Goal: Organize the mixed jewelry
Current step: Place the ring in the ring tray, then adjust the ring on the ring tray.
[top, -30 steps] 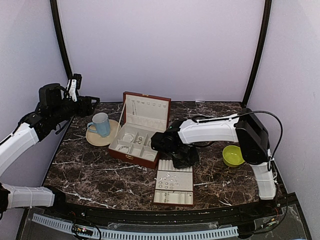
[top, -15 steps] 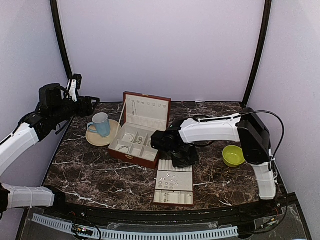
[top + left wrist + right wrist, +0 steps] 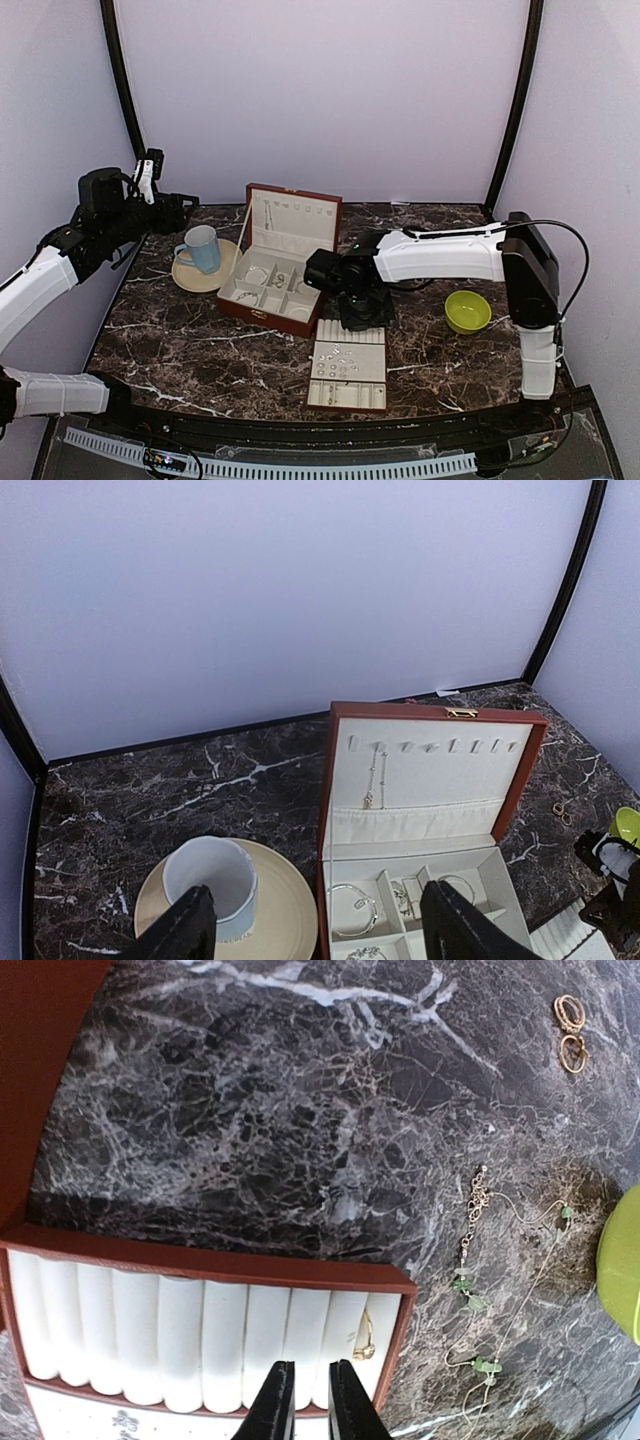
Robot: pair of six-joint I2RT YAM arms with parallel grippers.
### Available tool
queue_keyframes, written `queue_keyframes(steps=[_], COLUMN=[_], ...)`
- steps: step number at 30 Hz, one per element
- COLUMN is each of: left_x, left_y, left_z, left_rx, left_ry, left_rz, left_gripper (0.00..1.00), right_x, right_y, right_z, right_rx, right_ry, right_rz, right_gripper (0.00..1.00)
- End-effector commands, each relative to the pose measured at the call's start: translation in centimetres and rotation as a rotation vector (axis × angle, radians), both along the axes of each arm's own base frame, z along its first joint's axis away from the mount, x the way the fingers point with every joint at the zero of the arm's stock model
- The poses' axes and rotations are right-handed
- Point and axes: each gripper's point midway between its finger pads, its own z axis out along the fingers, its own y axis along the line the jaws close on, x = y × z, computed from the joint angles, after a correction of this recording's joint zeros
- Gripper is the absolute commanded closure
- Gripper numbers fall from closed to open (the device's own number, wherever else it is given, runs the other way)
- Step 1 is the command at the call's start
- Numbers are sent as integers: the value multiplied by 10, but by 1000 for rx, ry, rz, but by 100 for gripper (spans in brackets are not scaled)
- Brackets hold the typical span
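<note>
**Your boxes and where the shiny bits lie**

From above, you see the jewelry box (image 3: 265, 315) standing open on the table (image 3: 180, 340), with its lid up. Small shiny bits lie in its pockets. Just in front of it, the ring tray (image 3: 347, 406) holds tiny pieces in its middle part. A mug (image 3: 200, 248) sits on a saucer (image 3: 205, 282), and a green bowl (image 3: 467, 311) sits off to the right. Your right gripper (image 3: 363, 315) hangs over the far end of the tray. Your left gripper (image 3: 185, 205) is up high on the left.

In your left wrist view, the jaws are spread wide with nothing between them. A thin chain (image 3: 375, 775) hangs inside the lid, and its long way runs up and down. Below it, a hoop bracelet (image 3: 350, 898) lies flat in the left pocket. Small pieces (image 3: 405, 895) lie in the middle pocket, and another hoop (image 3: 455, 888) lies in the right one. Two gold rings (image 3: 560, 810) lie on the table to the right of the box.

In your right wrist view, the jaws are nearly together. There is a thin gap, and nothing is in it. Near them, a gold ring (image 3: 363, 1338) stands on its edge in the last slot of the tray, in line with the slot. A bead chain (image 3: 480, 1300) lies on the table between the tray and the bowl. It runs from top to bottom in this view.
</note>
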Motion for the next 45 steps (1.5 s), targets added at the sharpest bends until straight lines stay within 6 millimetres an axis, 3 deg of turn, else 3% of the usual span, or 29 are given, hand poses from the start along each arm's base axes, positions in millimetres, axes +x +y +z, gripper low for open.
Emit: queue_keyframes(steps=[1,12,19,28,45], left_x=[-2,-2,-1,-1,-1], left_y=[1,1,1,1,1], left_z=[-3,-2,-3,-3,-4], left_rx=[8,6,5,5,8], left_ry=[-1,-4,0,2,3], left_rz=[0,-1,-3,-4,-2], left_gripper=[27,27,27,27,27], right_x=[0,2,1,4,1], right_y=[-6,-19,-15,-26,-27], right_z=[2,-3,-3,-1,-15], right_rx=[39,62,120,116,106], right_ry=[-1,8,14,6,28], right_rz=[-18,-52,-56,-82,-80], right_gripper=[91,100,100,100,100])
